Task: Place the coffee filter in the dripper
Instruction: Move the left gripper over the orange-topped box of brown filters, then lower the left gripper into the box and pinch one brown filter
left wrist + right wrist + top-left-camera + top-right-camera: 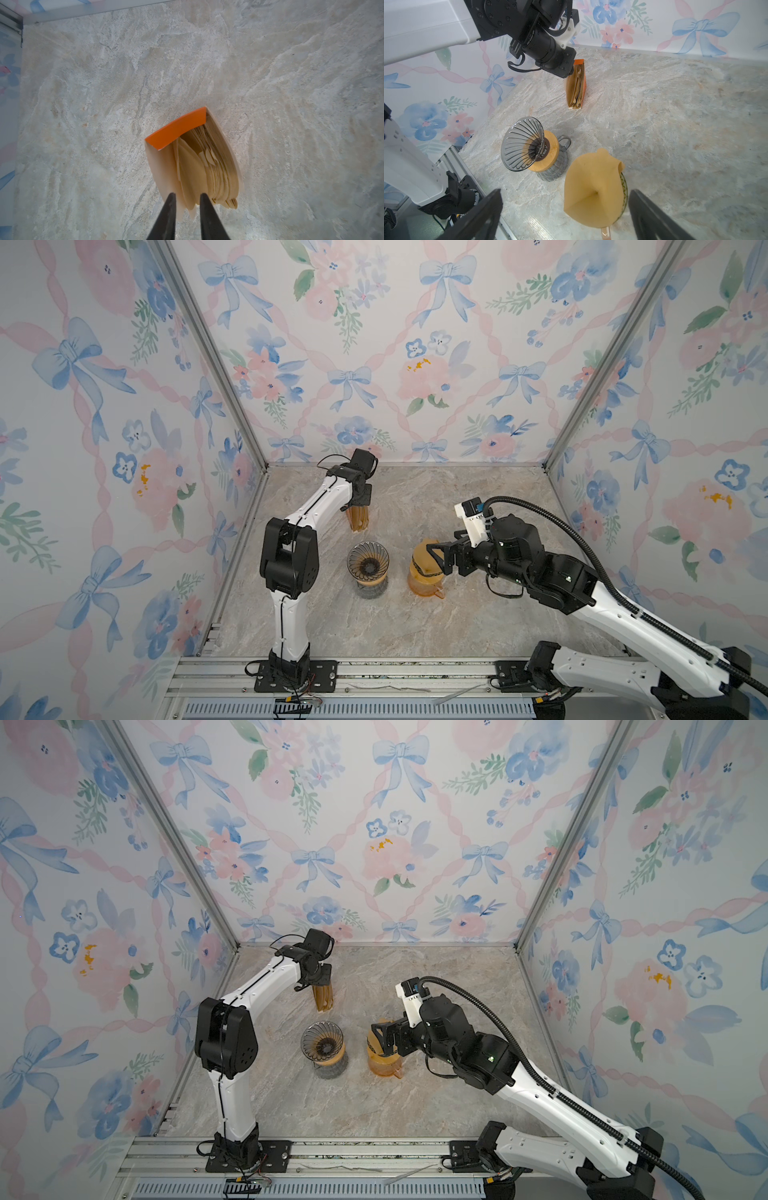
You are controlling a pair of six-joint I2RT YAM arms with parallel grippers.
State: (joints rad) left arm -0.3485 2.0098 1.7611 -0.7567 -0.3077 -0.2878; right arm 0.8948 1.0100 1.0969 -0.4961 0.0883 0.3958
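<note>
Pinching several sheets at once is the likeliest slip. The left jaws stand at a slim gap astride the loose front leaves of the pack (220, 166), and I cannot tell whether they bite or how many leaves lie between them. A lift could therefore drag out a clump or tip the pack, which stands upright on the table (457, 497) just above the dripper (368, 558) in both top views. Another filter (593, 187), opened to a cone, rests loose over the mouth of the jug (424, 585) just right of the dripper. The right jaws are spread wide on either side of it and hold nothing. Closing there could crumple the paper, and a nudge could knock it off or push the jug into the dripper. The dripper is empty, so the task is not yet done. Only the left wrist view shows the jaw tips against the paper and the orange flap (176, 128) folded open, since the top views hide that spot under the left arm (324, 497). Only the right wrist view, at its lower centre, shows the cone's crease and that neither jaw seems to touch it. The top views give the layout instead: pack, dripper and jug stand apart from one another near the middle of the frame.
</note>
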